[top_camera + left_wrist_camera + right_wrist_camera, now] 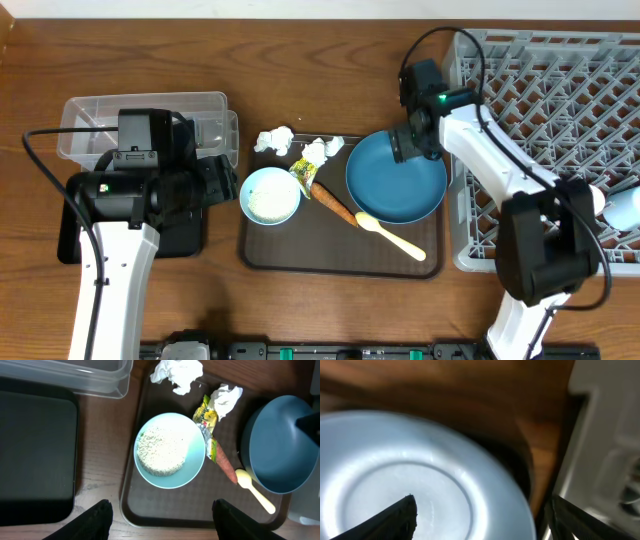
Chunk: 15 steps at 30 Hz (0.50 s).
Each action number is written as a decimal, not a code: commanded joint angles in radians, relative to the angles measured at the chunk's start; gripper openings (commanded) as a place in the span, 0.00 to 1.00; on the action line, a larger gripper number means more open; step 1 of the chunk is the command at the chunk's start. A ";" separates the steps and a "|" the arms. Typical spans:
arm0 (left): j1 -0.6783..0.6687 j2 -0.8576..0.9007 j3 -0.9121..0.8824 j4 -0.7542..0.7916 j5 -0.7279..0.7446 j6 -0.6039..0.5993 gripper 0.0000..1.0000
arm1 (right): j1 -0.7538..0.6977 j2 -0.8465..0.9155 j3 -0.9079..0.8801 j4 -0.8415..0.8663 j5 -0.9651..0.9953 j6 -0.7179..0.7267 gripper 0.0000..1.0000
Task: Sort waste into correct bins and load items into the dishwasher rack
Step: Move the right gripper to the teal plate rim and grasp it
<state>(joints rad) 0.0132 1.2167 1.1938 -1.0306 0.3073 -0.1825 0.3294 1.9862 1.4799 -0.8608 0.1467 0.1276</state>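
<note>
The dark blue plate (395, 185) lies at the right of the brown serving tray (300, 250). My right gripper (408, 148) is open and straddles its far right rim, one finger over the plate (395, 460) and one outside it. A light blue bowl (246, 190) holds rice (162, 450). Two tissue wads (274, 139) (320, 150), a yellow-green wrapper (303, 172), a carrot piece (335, 203) and the pale yellow spoon (390, 235) lie between bowl and plate. My left gripper (160, 505) is open and empty by the tray's left edge. The pink cup shows partly in the rack, behind my right arm.
The clear tub (150, 110) and black tray (185, 235) sit at the left, partly under my left arm. The grey rack (560, 90) stands right of the serving tray, close to the plate. A pale blue cup (625, 205) shows at its right edge.
</note>
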 commanded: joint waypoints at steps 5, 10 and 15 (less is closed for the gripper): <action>0.005 0.005 0.005 -0.005 -0.013 0.006 0.67 | -0.001 0.041 0.010 -0.055 -0.044 0.021 0.78; 0.005 0.005 0.005 -0.006 -0.013 0.006 0.67 | -0.006 0.039 0.011 -0.122 -0.123 0.021 0.77; 0.005 0.005 0.005 -0.006 -0.013 0.006 0.67 | -0.012 0.039 0.011 -0.165 -0.155 0.021 0.68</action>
<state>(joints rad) 0.0132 1.2167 1.1938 -1.0321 0.3069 -0.1825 0.3218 2.0308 1.4799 -1.0172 0.0330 0.1345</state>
